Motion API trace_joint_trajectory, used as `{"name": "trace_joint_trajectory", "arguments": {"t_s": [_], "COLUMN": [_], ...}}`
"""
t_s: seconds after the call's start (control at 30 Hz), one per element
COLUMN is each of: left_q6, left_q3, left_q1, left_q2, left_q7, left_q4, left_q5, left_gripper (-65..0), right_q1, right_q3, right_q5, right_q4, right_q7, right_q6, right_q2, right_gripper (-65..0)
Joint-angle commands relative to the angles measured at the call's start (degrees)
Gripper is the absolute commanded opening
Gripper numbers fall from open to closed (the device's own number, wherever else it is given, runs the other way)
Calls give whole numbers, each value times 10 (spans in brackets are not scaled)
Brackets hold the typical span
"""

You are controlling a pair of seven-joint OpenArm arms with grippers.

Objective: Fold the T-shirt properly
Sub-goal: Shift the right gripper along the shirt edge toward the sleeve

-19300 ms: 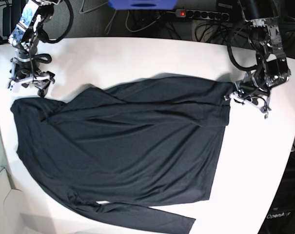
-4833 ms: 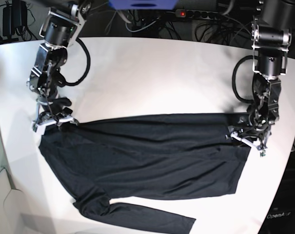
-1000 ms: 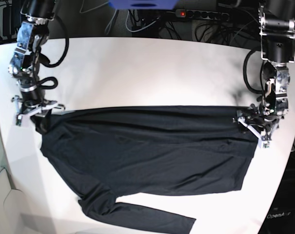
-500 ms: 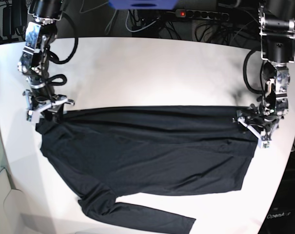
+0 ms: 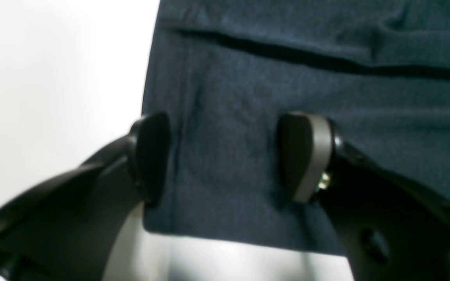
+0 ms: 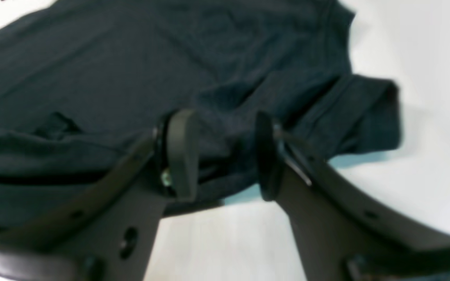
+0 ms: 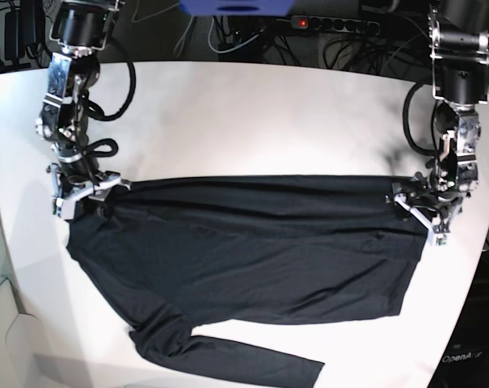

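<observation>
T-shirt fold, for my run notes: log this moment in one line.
T-shirt: flat, top edge folded | left gripper: open | right gripper: open

T-shirt (image 7: 244, 250) on table (image 7: 252, 113), end effectors at its far corners

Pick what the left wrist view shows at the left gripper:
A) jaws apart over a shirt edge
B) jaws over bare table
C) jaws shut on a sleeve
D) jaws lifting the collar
A: the left gripper has its jaws spread, with the T-shirt edge lying flat between them.
</observation>
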Motion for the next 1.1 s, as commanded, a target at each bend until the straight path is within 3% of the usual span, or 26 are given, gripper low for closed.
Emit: {"name": "trace_joint_trajectory", "arguments": {"t_s": [0.0,0.33,0.57,0.9,1.07], "left_q6": [2,2,2,2,2], "left_q3": [-3,-4,-4,-4,-4], "left_q1": [-11,-11,-11,-11,-11], "left_q2": [-10,-10,-10,-10,-10], "left_q7": [-3,-3,-3,-3,-3], "left_q4": [9,9,9,9,9], "left_q5": [1,1,1,1,1], "left_gripper": [-219,-219,-219,-219,-219], "right_q1": [7,14,15,15,21], "right_q3": [0,0,0,-13,-16], "right_q5": [4,4,4,3,3], "right_q4": [-1,-4,-5,-5,-5], "right_q7": [14,14,14,14,14], "right_q6": [2,2,2,2,2], "right_q2": [6,5,-5,-9,-10], "right_gripper": [-392,-395,-452,-456,-551]}}
